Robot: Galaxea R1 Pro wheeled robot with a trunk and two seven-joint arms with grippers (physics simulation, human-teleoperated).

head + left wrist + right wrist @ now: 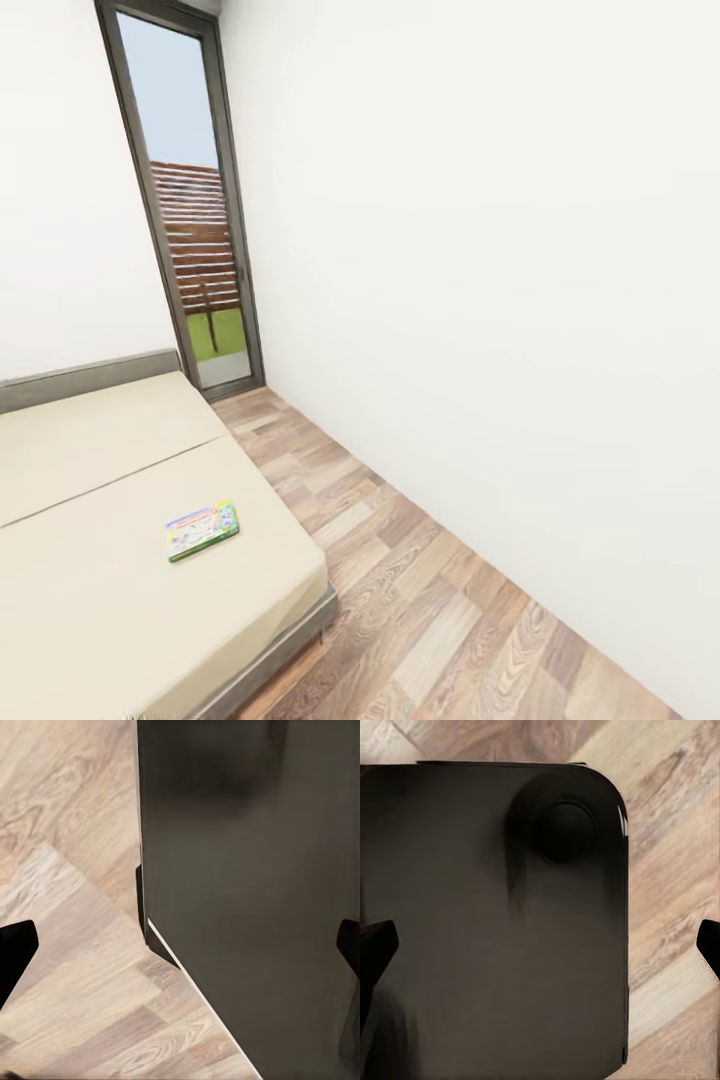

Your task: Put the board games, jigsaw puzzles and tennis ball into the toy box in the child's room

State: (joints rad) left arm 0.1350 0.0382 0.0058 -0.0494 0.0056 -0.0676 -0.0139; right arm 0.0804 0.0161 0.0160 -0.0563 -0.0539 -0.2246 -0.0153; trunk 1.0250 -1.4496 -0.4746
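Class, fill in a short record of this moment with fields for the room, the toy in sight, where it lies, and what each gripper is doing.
room: bed, wood floor, white wall, tall glass door
toy in sight: one board game
toy position: flat on the bed, near its foot end
left gripper: open, empty, over the floor and a dark panel
right gripper: open, empty, over a dark panel
stage: board game not yet picked up
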